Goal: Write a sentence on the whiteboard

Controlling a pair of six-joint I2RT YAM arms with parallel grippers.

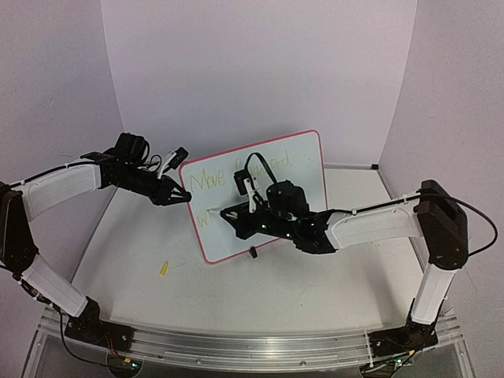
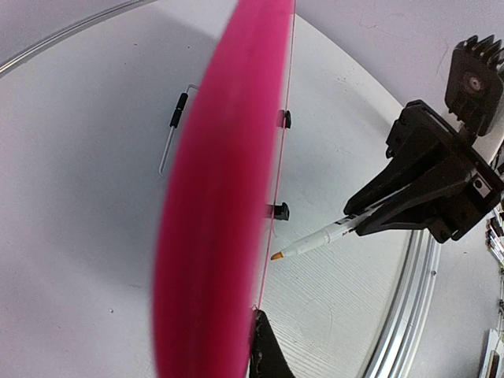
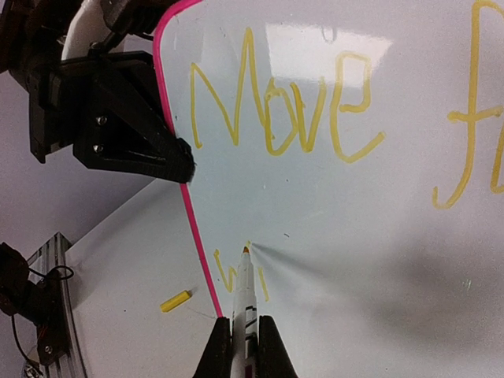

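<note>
Top view: the left end effector (image 1: 183, 197) is clamped on the rim of the whiteboard (image 1: 303, 153); a hard push from the pen could twist it loose.

Left wrist: the right end effector (image 2: 370, 216) grips the marker (image 2: 315, 240), tip just beside the whiteboard's face.

Right wrist: the tip sits below "Move" of the sentence (image 3: 291, 102), where a slip could smear ink.

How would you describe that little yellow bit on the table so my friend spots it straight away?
Find the whiteboard standing in the middle and go to its lower left corner. Just outside that corner, the small yellow piece lies flat on the table. It is short, stubby and loose, whereas the pen is held against the board.
</note>
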